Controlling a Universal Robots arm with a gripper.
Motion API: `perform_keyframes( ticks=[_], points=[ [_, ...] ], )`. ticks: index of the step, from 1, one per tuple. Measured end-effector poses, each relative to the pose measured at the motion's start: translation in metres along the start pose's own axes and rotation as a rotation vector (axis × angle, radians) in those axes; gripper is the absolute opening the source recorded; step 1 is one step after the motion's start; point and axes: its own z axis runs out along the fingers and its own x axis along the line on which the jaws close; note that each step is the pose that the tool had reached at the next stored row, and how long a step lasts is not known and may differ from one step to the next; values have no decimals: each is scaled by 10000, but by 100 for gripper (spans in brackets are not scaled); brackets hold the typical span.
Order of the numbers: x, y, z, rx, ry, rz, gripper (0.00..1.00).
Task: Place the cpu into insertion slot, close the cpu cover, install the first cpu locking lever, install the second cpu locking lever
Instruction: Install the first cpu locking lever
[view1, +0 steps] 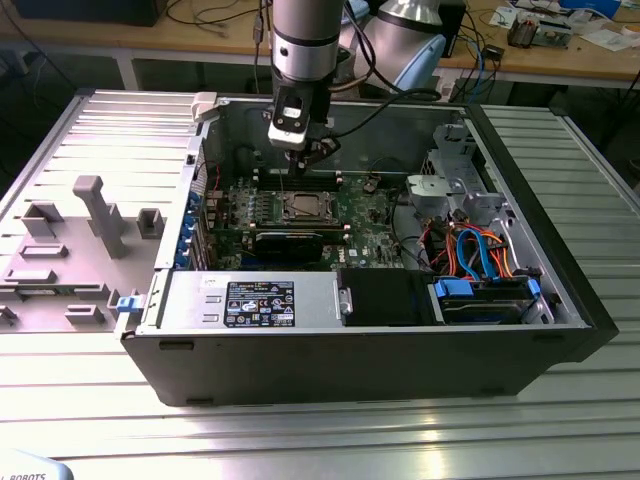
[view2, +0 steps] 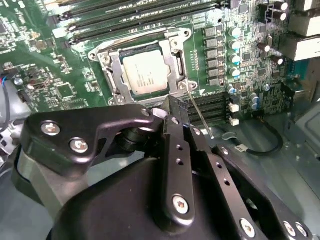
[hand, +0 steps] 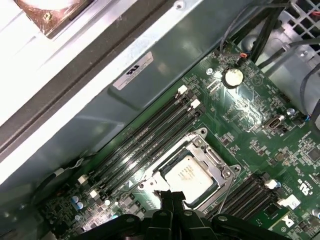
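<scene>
The gripper (view1: 318, 150) hung from the arm inside the open computer case (view1: 350, 370), which stood on a ribbed metal table (view1: 300, 440). It was above the green motherboard (view2: 30, 30) and near the insertion slot (view2: 100, 56). In both wrist views its two black fingers (view2: 172, 145) were drawn together, with almost no gap, and I could see nothing held between them. The fingertips were just beside one edge of the slot. The cpu (view2: 145, 74) lay flat in the slot, its silver-grey top facing up. The cpu cover (view2: 177, 60) lay down around it, so that the chip showed through the square window. A thin metal locking lever (view2: 199, 114) ran slanting from the corner of the slot, very close to the fingertips; whether it touched them I could not tell. The long black memory slots (view2: 140, 15) lay along both sides of the slot. In the exterior view, a grey tray with upright blocks (view1: 90, 220) stood outside the case, on the exterior view's left.
</scene>
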Motion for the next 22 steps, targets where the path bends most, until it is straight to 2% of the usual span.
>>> perform_keyframes(
  ticks=[3,5,10,12,22],
  points=[
    [1,-1,0,32,20,-429,11],
    [0,-1,3,70,51,-1050,11],
    [0,-1,3,107,80,-1672,11],
    [0,-1,3,113,83,-1778,11],
    [1,-2,3,112,82,-1787,11]
  ],
)
